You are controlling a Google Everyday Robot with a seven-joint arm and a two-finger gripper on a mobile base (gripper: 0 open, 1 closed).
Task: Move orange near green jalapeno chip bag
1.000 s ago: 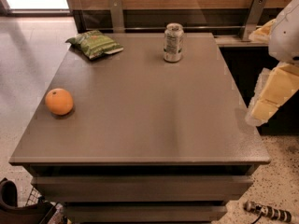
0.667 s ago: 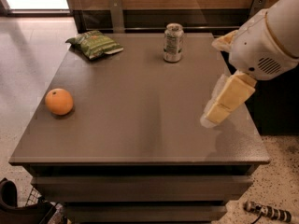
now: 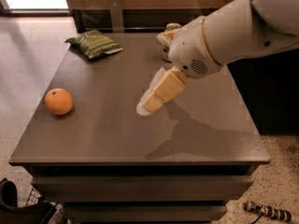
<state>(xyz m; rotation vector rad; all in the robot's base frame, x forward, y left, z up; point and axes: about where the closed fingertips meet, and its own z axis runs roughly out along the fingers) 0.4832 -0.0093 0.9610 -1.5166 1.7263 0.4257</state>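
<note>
We see a matt grey table (image 3: pixel 117 139), a slightly shiny orange (image 3: pixel 59 101) and a crinkly bag (image 3: pixel 95 43). Above the table's middle is the gripper (image 3: pixel 148 105), smooth cream plastic.

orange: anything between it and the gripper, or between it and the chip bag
Nothing visible. The gripper hangs above mid-table, only bare tabletop between it and the orange near the left edge. Orange to chip bag, at the far left corner, is bare too.

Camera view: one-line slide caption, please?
Gripper hovers over the table, orange near its left edge, green jalapeno chip bag at the far-left corner.
</note>
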